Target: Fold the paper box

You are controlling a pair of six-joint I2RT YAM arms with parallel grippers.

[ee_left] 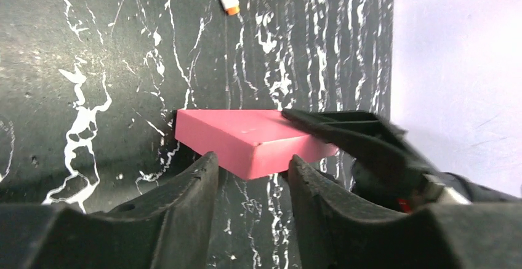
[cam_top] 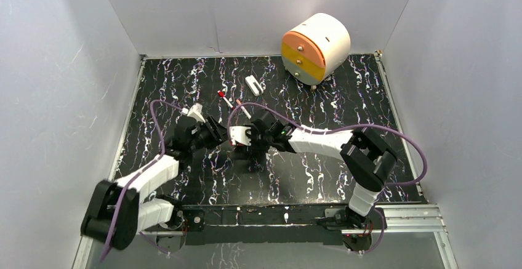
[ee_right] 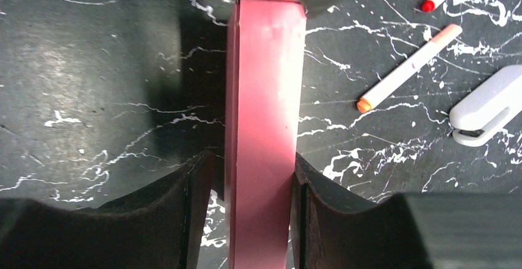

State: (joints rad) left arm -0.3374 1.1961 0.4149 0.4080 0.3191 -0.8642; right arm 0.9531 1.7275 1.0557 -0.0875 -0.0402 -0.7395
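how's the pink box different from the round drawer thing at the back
The paper box is pink-red, flat and rectangular; the drawer unit is round and white with orange and yellow fronts. The paper box sits mid-table between the right fingers; the drawer unit stands untouched at the back. The paper box looks much smaller than the drawer unit. Both are over the black marbled table.

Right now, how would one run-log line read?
paper box: pink, box-shaped | right gripper: shut on paper box | left gripper: open, at its corner
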